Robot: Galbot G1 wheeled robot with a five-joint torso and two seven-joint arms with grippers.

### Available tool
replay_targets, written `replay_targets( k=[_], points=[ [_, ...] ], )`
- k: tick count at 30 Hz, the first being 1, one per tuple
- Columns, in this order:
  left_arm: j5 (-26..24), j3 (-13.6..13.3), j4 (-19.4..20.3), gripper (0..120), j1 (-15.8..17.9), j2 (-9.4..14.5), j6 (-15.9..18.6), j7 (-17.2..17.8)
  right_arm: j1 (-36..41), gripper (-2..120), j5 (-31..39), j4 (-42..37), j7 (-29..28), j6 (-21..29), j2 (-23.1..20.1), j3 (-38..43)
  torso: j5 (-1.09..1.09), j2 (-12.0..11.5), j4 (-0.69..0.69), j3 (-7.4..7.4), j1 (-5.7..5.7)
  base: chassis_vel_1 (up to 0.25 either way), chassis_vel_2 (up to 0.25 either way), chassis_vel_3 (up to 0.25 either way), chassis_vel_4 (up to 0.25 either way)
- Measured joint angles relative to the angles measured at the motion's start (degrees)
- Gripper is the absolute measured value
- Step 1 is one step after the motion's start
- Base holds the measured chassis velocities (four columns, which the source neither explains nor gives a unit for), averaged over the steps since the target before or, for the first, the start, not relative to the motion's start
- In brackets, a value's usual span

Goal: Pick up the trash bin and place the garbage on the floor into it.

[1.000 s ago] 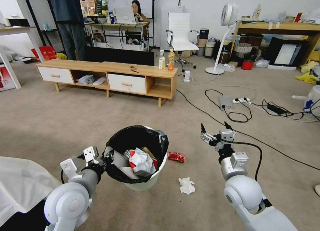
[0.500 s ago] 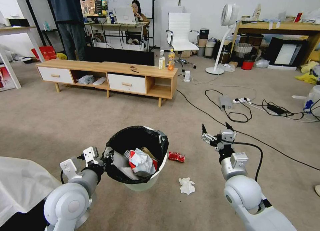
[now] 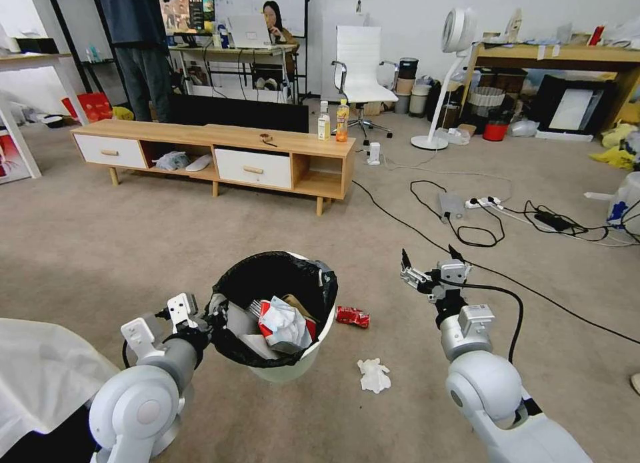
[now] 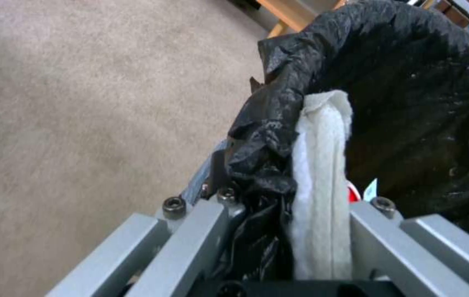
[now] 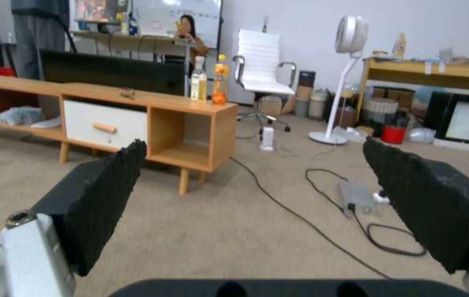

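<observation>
The white trash bin point(image 3: 293, 368) with its black bag point(image 3: 273, 276) hangs tilted just above the floor point(image 3: 133, 249), and my left gripper point(image 3: 212, 314) is shut on its left rim. The left wrist view shows that rim point(image 4: 322, 173) and the bag point(image 4: 262, 156) pinched between the jaws. Inside lie a red-white paper cup point(image 3: 267, 311), a tissue wad point(image 3: 285, 324) and brown paper point(image 3: 297, 304). On the carpet to the bin's right rest a crushed red can point(image 3: 352, 315) and a white tissue wad point(image 3: 373, 373). My right gripper point(image 3: 429, 259) hovers open above the carpet, right of the can, fingers point(image 5: 102, 194) wide apart.
A low wooden TV cabinet point(image 3: 220, 156) with two upright drink bottles point(image 3: 342, 119) stands ahead. Black cables point(image 3: 467, 233) and a power strip point(image 3: 483, 201) run across the carpet to the right. A white cloth point(image 3: 40, 376) lies at the near left. A fan point(image 3: 448, 76) and office chair point(image 3: 360, 69) stand farther back.
The right gripper stayed still. The bin and left gripper stay as they were.
</observation>
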State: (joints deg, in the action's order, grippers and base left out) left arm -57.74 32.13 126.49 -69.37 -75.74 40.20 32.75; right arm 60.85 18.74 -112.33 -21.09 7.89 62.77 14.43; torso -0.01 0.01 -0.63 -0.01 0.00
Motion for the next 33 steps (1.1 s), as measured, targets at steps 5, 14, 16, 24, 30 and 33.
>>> replay_targets(
  k=[5,14,16,24,30,33],
  points=[
    [-0.01,-0.12,-0.20,7,0.08,-0.05,0.00,0.00,0.05,100,-0.16,0.23,0.12,-0.44,-0.09,0.05,0.00,0.00,0.01,0.02,0.01,-0.156,0.159,0.155,-0.158],
    [0.00,-0.19,-0.32,7,0.12,-0.06,0.00,0.00,-0.04,100,-0.15,0.33,0.12,-0.36,-0.16,0.07,0.00,0.00,0.00,0.00,0.00,-0.051,0.034,0.038,-0.032],
    [-0.01,-0.18,-0.32,7,0.03,-0.04,0.00,0.00,-0.11,100,-0.12,0.34,0.10,-0.09,-0.14,0.05,0.01,0.00,-0.01,0.00,0.00,0.000,0.000,0.000,0.000],
    [0.02,-0.30,-0.31,7,-0.02,-0.12,0.00,0.00,-0.06,100,-0.08,0.37,0.01,-0.22,-0.31,0.05,0.01,0.00,0.00,0.00,0.00,0.000,0.000,0.000,0.000],
    [0.06,-0.38,-0.21,7,-0.10,-0.15,0.00,0.00,0.55,100,2.21,0.30,0.08,2.54,-1.80,0.16,0.01,0.00,0.00,0.01,0.00,0.000,0.000,0.000,0.000],
    [0.04,-0.28,0.22,7,-0.23,-0.11,0.00,0.00,1.29,100,10.14,-0.98,-0.76,12.14,-3.40,-0.62,0.01,-0.01,0.00,0.01,0.00,0.000,0.000,0.000,0.000]
  ],
)
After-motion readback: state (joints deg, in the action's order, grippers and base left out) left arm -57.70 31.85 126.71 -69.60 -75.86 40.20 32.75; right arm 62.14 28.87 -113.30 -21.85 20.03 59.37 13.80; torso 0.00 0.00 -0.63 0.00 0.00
